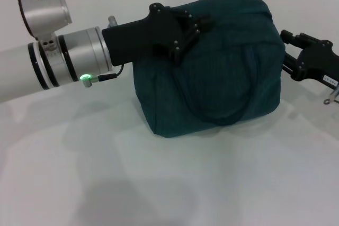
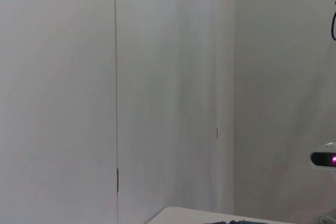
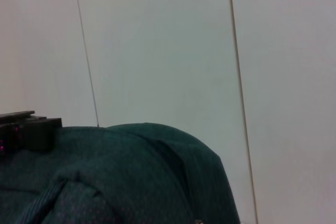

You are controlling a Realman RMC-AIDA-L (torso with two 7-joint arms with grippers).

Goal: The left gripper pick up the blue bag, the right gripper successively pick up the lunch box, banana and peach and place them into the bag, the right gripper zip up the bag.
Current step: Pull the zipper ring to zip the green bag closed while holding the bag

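The blue bag (image 1: 212, 67) sits on the white table (image 1: 159, 183), full and rounded, with its handle loop (image 1: 222, 110) hanging down the front face. No lunch box, banana or peach is out on the table, so I judge they are already inside and the zipping is the step in hand, or just finished. I cannot see the zipper from any view.

The left gripper (image 1: 183, 30) reaches in across the bag's top near corner, its black body lying against the fabric. Its jaws are pinching cloth.

The right gripper (image 1: 304, 59) is at the bag's far side, touching or just beside it. Its jaws are part open. The right wrist view shows only the bag's upper curve and part of the left gripper against the wall (image 3: 168, 51).

To do this well, the left gripper should hold the top taut and steady while the right draws the pull along in 1 straight line, without lifting. Slack fabric could snag the slider.
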